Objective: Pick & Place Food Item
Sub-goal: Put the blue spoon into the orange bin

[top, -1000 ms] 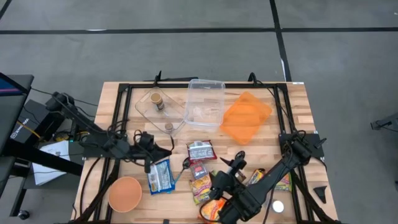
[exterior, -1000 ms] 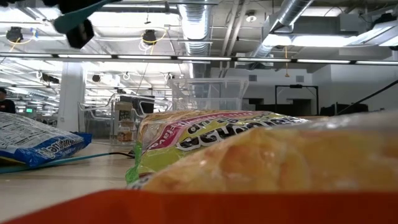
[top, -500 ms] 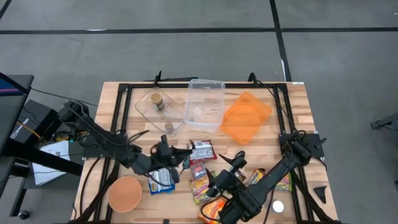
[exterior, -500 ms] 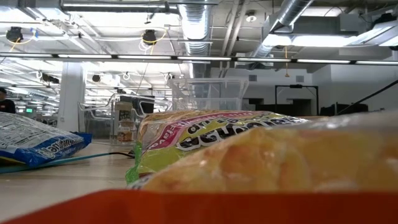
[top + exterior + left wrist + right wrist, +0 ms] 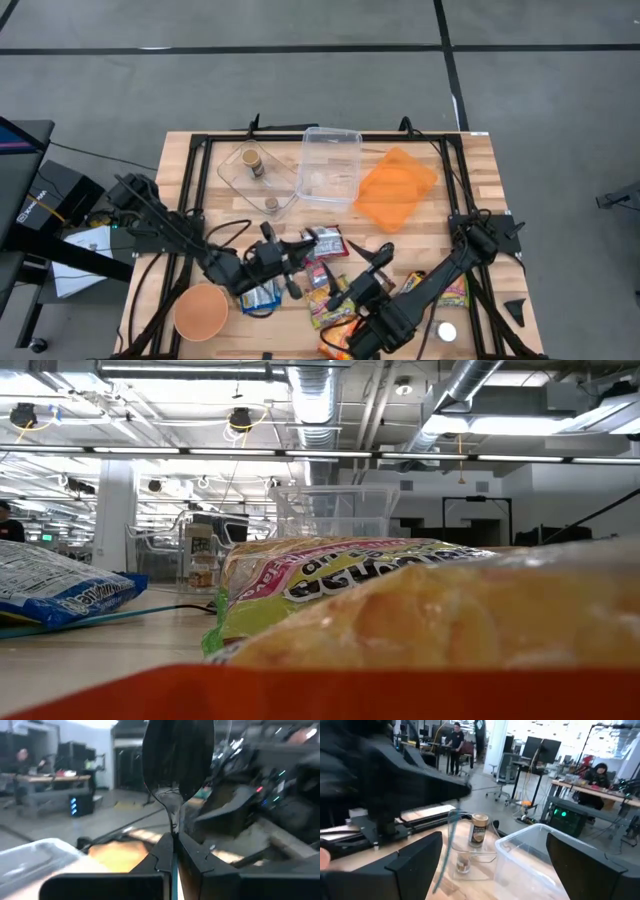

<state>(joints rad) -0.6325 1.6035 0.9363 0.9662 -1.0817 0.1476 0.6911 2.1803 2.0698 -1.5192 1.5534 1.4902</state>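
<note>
The left pincer [image 5: 291,268] is clenched on a dark spoon with a teal handle, and hangs over the middle of the wooden bench [image 5: 470,170], just beside the blue snack bag [image 5: 259,292] and the red-and-white packet [image 5: 324,243]. In the left wrist view its two dark fingers [image 5: 172,851] close on the spoon's handle. The right pincer [image 5: 360,268] stands released, its fingers spread wide, above the cluster of food packets at the near edge: the yellow-green snack bag [image 5: 322,300] and the orange chip bag [image 5: 340,336] lie under and beside it. In the right wrist view the spread fingers [image 5: 420,857] frame the clear open tub [image 5: 530,855] and a clear container [image 5: 465,845] holding a small jar [image 5: 479,828]. From above, the clear tub [image 5: 331,165] sits at the far side of the bench, with the orange lid [image 5: 396,187] just beside it and the jar container [image 5: 258,177] on its other side. A tan bowl [image 5: 201,311] rests near the left arm's front corner. In the low view the yellow-green bag [image 5: 330,585] and the blue bag [image 5: 60,590] lie flat on the bench
</note>
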